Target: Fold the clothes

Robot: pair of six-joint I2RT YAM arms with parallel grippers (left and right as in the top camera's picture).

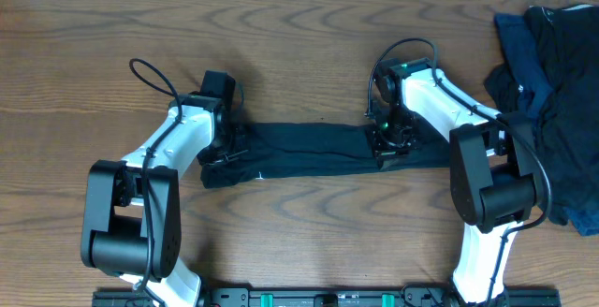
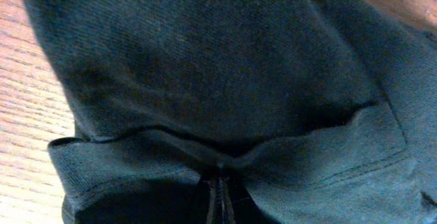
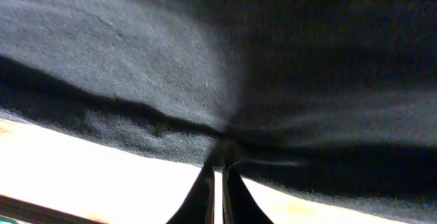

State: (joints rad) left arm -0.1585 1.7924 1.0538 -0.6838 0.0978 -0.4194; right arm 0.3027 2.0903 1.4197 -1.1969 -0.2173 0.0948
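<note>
Matt dark knit-cloth garment [image 1: 309, 148] on smooth, grained wood table [image 1: 281, 45]

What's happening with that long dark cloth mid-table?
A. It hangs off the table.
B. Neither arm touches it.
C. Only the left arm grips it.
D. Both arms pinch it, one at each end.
D: the left gripper and the right gripper are each shut on an end of the cloth, stretched between them.

Overhead: I look straight down on table [image 1: 281, 26] | left wrist: close on garment [image 1: 299, 153], 9 o'clock end | right wrist: 3 o'clock end
</note>
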